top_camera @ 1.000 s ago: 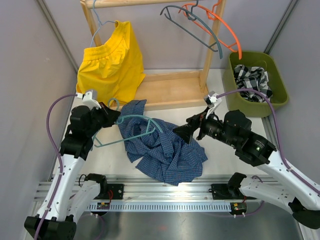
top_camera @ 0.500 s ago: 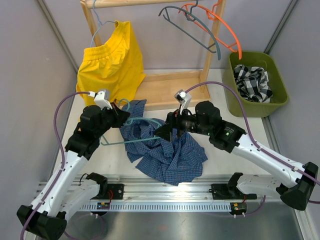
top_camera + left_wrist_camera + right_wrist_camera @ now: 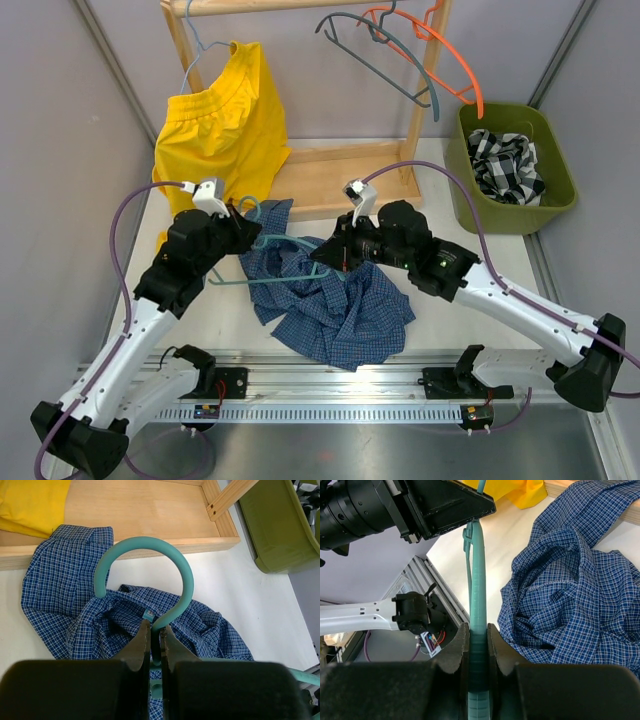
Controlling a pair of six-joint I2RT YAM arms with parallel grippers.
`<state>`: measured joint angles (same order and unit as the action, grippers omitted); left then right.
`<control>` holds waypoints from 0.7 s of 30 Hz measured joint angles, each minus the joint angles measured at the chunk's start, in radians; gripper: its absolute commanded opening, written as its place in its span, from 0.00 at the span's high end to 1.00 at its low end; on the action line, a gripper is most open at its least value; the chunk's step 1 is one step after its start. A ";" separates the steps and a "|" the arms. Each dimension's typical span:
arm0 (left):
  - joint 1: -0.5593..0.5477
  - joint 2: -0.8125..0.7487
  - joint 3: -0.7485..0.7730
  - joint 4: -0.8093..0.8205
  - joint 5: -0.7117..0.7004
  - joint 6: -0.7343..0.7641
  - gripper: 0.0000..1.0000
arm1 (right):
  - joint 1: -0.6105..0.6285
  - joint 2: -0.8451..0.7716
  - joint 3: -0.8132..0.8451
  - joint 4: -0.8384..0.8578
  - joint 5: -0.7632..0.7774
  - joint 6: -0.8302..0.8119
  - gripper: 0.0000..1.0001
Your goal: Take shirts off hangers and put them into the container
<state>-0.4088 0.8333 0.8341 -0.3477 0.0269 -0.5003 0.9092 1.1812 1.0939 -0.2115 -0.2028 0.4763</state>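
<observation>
The wooden rack (image 3: 340, 180) stands at the back of the table (image 3: 440, 300), and a yellow garment (image 3: 225, 130) hangs from the left end of its rail.

In front of the rack's base, the blue check shirt (image 3: 340, 300) lies crumpled in a heap on the table. It is dark blue with a fine white check, and one flap rests against the base's front edge. It sits between the two arms, below and just beside both grippers.

At the back right is the olive-green container (image 3: 505, 220), well apart from the grippers. The black-and-white plaid shirt (image 3: 505, 160) is bundled inside it.

A grey hanger (image 3: 385, 65) and an orange hanger (image 3: 450, 60) hang bare from the right end of the rail.

The teal hanger (image 3: 145, 542) is thin, with a round hook. It is raised over the blue shirt with its long axis running left to right. Its hook is left of the hanger's middle and curls toward the rack's base.

The left gripper (image 3: 154, 630) is clamped tight on the stem just under the hook. The right gripper (image 3: 477, 630) is pinched narrowly around one of the hanger's slim bars, which runs straight out toward the left gripper.
</observation>
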 measured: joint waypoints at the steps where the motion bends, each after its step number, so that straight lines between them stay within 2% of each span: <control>1: 0.000 0.000 0.003 0.001 0.000 0.000 1.00 | 0.000 -0.002 0.000 -0.001 0.001 0.000 1.00; 5: -0.002 0.000 0.026 0.000 0.003 0.000 0.99 | 0.001 -0.019 0.000 -0.002 0.008 -0.001 1.00; 6: -0.003 0.000 0.034 -0.002 0.005 0.001 0.91 | 0.001 -0.024 0.000 -0.002 0.010 -0.001 1.00; 7: -0.003 0.000 0.047 -0.004 0.008 0.003 0.69 | 0.001 -0.031 0.000 -0.002 0.011 -0.001 1.00; 10: -0.003 0.000 0.101 -0.001 0.020 0.000 0.55 | 0.002 -0.049 0.000 -0.002 0.018 -0.006 1.00; 11: -0.003 -0.001 0.124 0.007 0.022 -0.002 0.43 | 0.003 -0.055 0.000 -0.010 0.019 -0.009 1.00; 13: -0.003 -0.009 0.169 0.032 0.026 -0.006 0.33 | 0.006 -0.061 0.000 -0.024 0.021 -0.011 1.00; 14: -0.003 -0.013 0.185 0.042 0.028 -0.010 0.21 | 0.007 -0.063 0.000 -0.026 0.023 -0.012 1.00; 15: -0.003 -0.018 0.201 0.057 0.030 -0.010 0.16 | 0.008 -0.065 0.000 -0.027 0.025 -0.013 1.00; 16: -0.003 -0.024 0.216 0.069 0.033 -0.015 0.01 | 0.008 -0.068 -0.001 -0.029 0.027 -0.013 1.00; 21: -0.003 -0.056 0.248 0.095 0.057 -0.031 0.01 | 0.008 -0.103 -0.002 -0.060 0.055 -0.023 1.00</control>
<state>-0.4122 0.7773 1.0821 -0.2523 0.0841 -0.5316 0.9176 1.0782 1.0916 -0.2718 -0.1482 0.4538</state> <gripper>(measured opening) 0.986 0.186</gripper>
